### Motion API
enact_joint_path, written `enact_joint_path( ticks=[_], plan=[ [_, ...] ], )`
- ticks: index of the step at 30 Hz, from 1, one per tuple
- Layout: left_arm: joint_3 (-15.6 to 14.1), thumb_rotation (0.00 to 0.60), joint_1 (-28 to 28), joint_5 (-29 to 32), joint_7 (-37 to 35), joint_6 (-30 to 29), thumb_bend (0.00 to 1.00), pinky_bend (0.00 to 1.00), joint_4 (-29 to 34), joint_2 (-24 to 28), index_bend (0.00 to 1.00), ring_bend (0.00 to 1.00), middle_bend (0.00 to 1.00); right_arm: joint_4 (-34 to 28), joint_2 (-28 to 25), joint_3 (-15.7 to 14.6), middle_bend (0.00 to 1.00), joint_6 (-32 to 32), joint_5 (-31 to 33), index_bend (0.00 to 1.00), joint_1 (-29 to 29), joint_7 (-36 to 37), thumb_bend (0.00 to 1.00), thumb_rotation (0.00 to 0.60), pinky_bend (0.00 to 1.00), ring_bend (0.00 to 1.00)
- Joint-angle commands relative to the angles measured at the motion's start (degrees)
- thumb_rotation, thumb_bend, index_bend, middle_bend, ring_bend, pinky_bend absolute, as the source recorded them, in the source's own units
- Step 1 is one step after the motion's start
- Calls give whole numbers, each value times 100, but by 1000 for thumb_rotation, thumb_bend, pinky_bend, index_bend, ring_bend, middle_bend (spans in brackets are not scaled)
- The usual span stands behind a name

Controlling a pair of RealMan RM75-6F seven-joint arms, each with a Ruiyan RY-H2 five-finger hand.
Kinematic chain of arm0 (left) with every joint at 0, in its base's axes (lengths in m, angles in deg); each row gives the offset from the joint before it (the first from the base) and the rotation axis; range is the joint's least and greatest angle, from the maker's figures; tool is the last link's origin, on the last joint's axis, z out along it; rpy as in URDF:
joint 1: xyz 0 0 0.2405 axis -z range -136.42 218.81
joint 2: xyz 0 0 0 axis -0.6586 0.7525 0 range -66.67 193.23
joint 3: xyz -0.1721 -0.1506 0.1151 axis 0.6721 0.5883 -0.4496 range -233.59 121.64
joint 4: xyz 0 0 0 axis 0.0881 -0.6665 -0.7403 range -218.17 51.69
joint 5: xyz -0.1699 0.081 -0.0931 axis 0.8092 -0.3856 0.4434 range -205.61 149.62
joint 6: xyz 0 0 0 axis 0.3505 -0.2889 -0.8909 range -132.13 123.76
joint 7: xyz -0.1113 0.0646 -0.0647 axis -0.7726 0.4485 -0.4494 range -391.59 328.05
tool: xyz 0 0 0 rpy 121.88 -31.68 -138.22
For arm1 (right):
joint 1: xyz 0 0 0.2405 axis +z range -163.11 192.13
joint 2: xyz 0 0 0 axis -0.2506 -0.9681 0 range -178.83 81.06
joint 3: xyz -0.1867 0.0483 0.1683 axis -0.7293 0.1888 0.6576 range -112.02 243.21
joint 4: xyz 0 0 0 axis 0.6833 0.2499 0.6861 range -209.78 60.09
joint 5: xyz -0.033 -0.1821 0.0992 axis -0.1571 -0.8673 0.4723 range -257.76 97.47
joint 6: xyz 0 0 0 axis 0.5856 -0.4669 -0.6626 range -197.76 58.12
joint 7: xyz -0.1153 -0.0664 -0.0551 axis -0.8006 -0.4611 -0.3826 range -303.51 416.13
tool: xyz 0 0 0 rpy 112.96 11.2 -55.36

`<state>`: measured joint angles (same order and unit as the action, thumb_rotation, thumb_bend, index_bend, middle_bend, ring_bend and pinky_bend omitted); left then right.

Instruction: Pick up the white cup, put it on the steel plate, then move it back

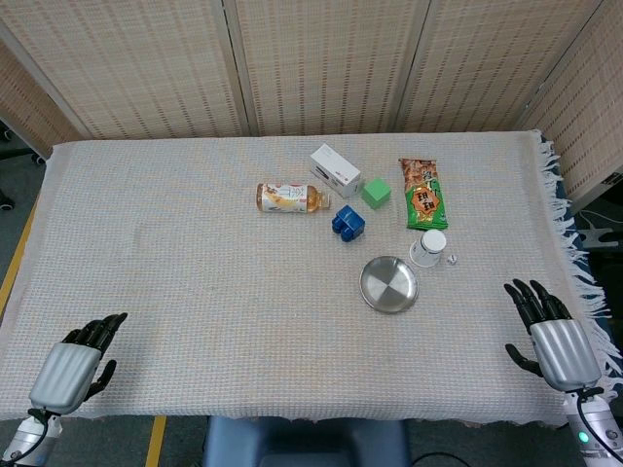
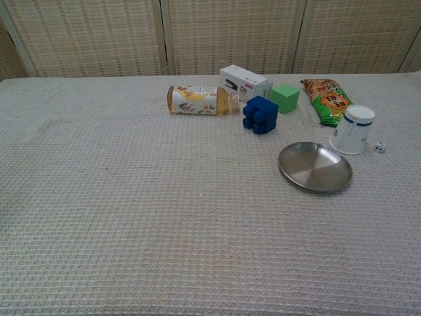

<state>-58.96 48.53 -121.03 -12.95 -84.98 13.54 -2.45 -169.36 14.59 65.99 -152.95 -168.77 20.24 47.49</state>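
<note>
Tabletop at the outset of the cup transfer. The white cup [image 1: 427,247] stands mouth-down on the cloth, at about 1 o'clock of the steel plate [image 1: 388,284] and just beside it without touching; a small white die [image 2: 379,147] lies at the cup's 3 o'clock, and the green snack bag [image 1: 423,194] at its 12 o'clock.

Risks, as a judgement: the cup is light and inverted, so a reach from the right that meets its side before the fingers close could tip it or slide it onto the die or against the bag. The plate is shallow and smooth; a cup released off-centre or tilted may ride its rim and slip off. A low approach could also nudge the plate out of place.

Right hand [image 1: 553,337]: at the table's near right edge, at about 4 o'clock of the cup and well apart from it, fingers spread wide, holding and touching nothing. Left hand [image 1: 74,363]: at the near left corner, fingers apart, likewise empty. The chest view shows neither hand.
</note>
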Motion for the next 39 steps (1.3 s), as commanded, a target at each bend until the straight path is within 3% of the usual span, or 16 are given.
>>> enact_joint_path(
  ticks=[1,6,9,11,13,16,20,24,30,39],
  plan=[
    [6,600,8,-2,1,5,451,370,5,-4,71,190,135,-11,72,56,34,-115,58,0,-68,-57,125,600,187,0],
    [-14,600,21,-40,17,24,451,370,0,-15,71,190,135,1,40,21,34,-121,-27,2,-80,-15,125,600,196,0],
    [-11,600,42,-75,-11,27,450,370,-11,-23,71,190,135,87,94,70,83,-210,-92,75,-74,-13,125,600,232,27],
    [0,600,60,-62,-29,51,451,370,-57,-39,71,190,135,181,178,149,232,-272,-105,174,-46,-42,126,600,300,167],
    [10,600,77,10,-33,117,451,370,-69,-41,71,190,135,285,264,222,400,-291,-125,254,10,-44,130,600,401,406],
    [23,600,87,60,-30,145,451,371,-38,-32,71,190,135,582,448,333,584,-290,-204,332,142,34,139,600,570,669],
    [-21,600,45,-45,2,44,451,371,-44,-22,71,190,135,983,667,470,745,-85,-201,367,396,347,139,600,710,825],
    [-13,600,23,20,13,39,451,372,1,-4,71,190,135,1515,969,696,823,191,4,375,685,738,139,600,783,895],
    [-12,600,19,48,73,53,452,371,8,-16,71,190,135,2395,1372,1031,857,988,604,379,1157,1389,140,600,831,930],
    [-11,600,30,63,61,76,451,372,10,-12,71,190,135,3725,1935,1088,875,1816,840,407,1641,2639,241,600,855,948]
  ],
)
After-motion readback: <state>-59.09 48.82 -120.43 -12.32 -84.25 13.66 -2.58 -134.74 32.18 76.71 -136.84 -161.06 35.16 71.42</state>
